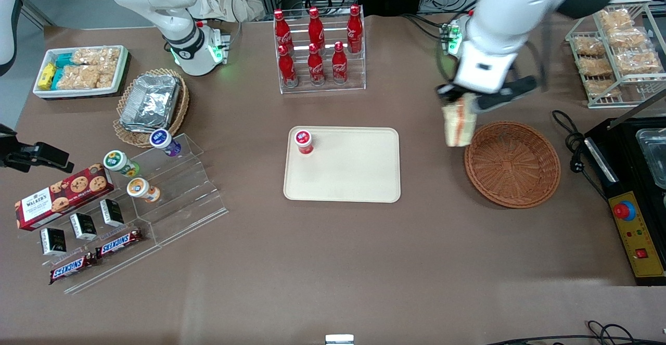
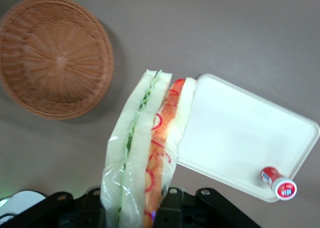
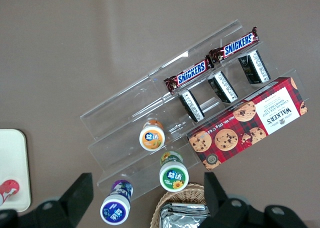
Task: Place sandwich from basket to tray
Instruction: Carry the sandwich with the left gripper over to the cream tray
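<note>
My left gripper (image 1: 463,100) is shut on the sandwich (image 1: 459,124), a plastic-wrapped wedge of white bread with orange-red and green filling, hanging in the air. It is above the table between the reddish-brown wicker basket (image 1: 512,164) and the cream tray (image 1: 359,176), close to the basket's rim. In the left wrist view the sandwich (image 2: 150,153) sticks out from between the black fingers (image 2: 187,208), with the empty basket (image 2: 52,63) and the tray (image 2: 240,133) below it.
A small red-capped bottle (image 1: 304,141) stands on the tray's corner, also seen in the left wrist view (image 2: 278,183). A rack of red cola bottles (image 1: 318,48) stands farther back. A black appliance (image 1: 632,178) and cable lie at the working arm's end.
</note>
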